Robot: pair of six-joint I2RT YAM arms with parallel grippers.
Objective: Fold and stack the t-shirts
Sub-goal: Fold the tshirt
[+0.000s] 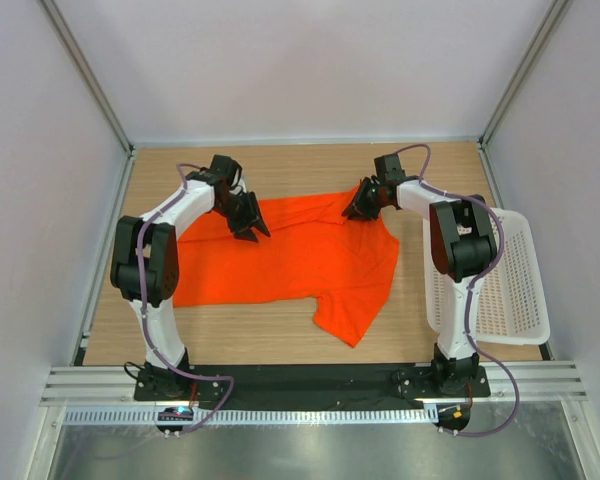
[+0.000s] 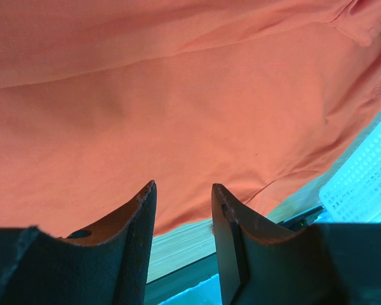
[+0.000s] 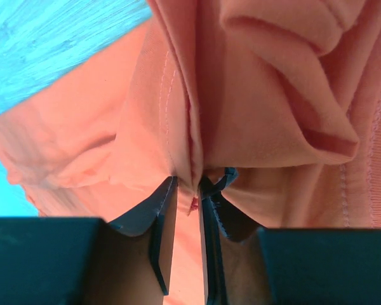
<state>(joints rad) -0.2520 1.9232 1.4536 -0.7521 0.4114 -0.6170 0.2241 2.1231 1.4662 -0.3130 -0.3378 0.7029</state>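
Top external: looks steeply down from above and behind the arm bases, far enough off to take in the whole light wooden table [image 1: 310,170]. Left wrist: peers past the left gripper [image 2: 183,190], low and close over the bright orange-red soft fabric t-shirt [image 2: 178,95], toward the white plastic lattice basket [image 2: 368,178]. Right wrist: sits right against that cloth, behind the right gripper [image 3: 187,184]. Shared by all three: the t-shirt.

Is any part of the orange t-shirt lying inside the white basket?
No, the t-shirt lies on the table, apart from the basket.
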